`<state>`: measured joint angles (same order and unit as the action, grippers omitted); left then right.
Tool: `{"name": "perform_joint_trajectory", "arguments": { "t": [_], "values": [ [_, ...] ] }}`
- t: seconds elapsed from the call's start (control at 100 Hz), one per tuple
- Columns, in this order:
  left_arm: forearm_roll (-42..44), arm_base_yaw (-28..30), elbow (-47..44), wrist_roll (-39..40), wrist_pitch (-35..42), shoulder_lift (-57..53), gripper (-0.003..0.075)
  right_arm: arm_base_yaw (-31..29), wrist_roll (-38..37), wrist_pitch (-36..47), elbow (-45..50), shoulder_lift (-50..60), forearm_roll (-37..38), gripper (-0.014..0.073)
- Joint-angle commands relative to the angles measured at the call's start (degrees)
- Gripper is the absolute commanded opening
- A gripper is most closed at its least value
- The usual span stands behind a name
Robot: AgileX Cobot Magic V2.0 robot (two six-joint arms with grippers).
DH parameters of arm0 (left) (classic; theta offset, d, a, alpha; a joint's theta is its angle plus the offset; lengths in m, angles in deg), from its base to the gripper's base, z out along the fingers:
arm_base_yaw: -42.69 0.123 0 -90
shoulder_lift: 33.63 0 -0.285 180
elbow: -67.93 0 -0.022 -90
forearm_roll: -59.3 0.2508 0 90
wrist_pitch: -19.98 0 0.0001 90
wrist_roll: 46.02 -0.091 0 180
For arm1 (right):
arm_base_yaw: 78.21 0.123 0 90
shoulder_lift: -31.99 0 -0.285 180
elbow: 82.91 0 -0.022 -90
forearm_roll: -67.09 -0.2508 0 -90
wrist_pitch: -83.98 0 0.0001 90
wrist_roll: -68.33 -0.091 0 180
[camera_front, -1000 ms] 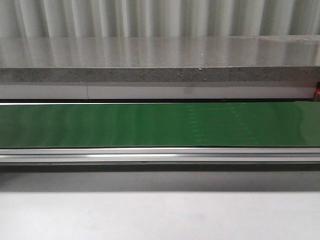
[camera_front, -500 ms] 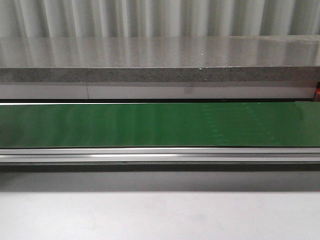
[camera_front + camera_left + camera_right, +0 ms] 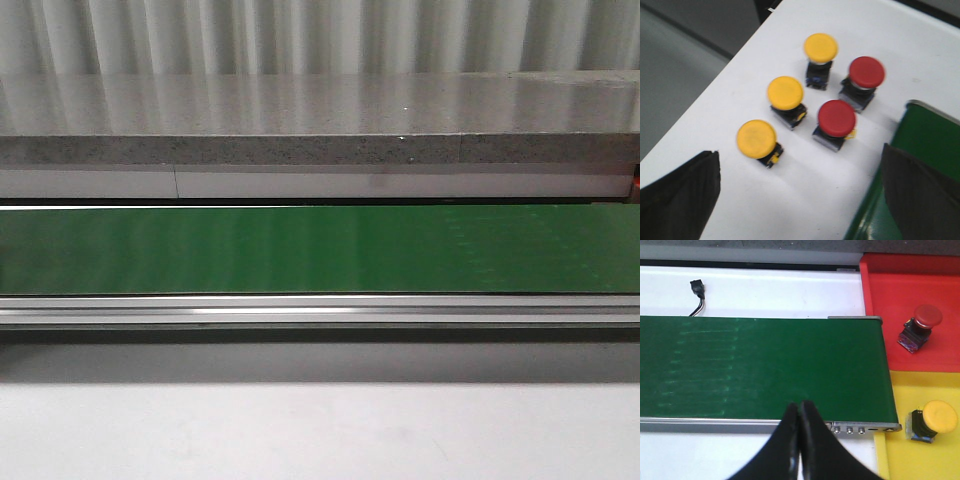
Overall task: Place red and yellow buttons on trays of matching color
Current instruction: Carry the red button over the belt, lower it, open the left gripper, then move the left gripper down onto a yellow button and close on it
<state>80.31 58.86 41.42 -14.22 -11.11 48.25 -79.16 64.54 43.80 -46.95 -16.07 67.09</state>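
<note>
In the left wrist view three yellow buttons [image 3: 785, 93] and two red buttons [image 3: 837, 118] stand on the white table. My left gripper [image 3: 800, 195] hangs open above the table near them, with nothing between its fingers. In the right wrist view one red button [image 3: 920, 326] sits on the red tray [image 3: 880, 300] and one yellow button [image 3: 932, 420] sits on the yellow tray [image 3: 900, 455]. My right gripper [image 3: 800, 407] is shut and empty over the near edge of the green belt [image 3: 760, 367], left of the trays. The front view shows no gripper or button, only a bit of the red tray at its right edge.
The green conveyor belt [image 3: 320, 250] with its metal rail [image 3: 320, 310] runs across the front view, a grey stone ledge [image 3: 320, 130] behind it. A black plug with a cable [image 3: 697, 290] lies on the white table beyond the belt. The belt's end [image 3: 927, 140] lies beside the loose buttons.
Faint marks on the belt have drifted to the right in the front view. Nothing else there has changed.
</note>
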Motion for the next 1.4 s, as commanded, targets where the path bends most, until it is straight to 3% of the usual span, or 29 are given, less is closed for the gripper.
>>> {"name": "perform_joint_trajectory", "arguments": {
  "t": [0.0,0.24,0.53,0.85,1.13,1.27,1.39],
  "values": [
    [-0.41,2.43,1.03,0.28,2.64,1.37,0.0627,0.14,0.55,3.39,-1.51,0.22,0.36,-0.0066],
    [-0.80,6.30,1.23,0.28,3.96,9.41,0.0627,0.14,0.55,3.39,-1.51,0.22,0.36,-0.0066],
    [1.00,6.26,5.14,0.28,6.00,16.14,0.0627,0.14,0.55,3.39,-1.51,0.22,0.36,-0.0066],
    [3.40,6.26,12.04,0.28,2.38,22.70,0.0627,0.14,0.55,3.39,-1.51,0.22,0.36,-0.0066],
    [3.84,6.26,12.48,0.28,1.81,25.28,0.0620,0.14,0.55,3.39,-1.51,0.22,0.36,-0.0066],
    [3.84,6.26,12.48,0.28,1.69,25.52,0.0524,0.14,0.55,3.39,-1.51,0.22,0.36,-0.0066],
    [3.84,6.26,12.48,0.28,1.47,25.52,0.0319,0.14,0.55,3.39,-1.51,0.22,0.36,-0.0066]
  ]
}}
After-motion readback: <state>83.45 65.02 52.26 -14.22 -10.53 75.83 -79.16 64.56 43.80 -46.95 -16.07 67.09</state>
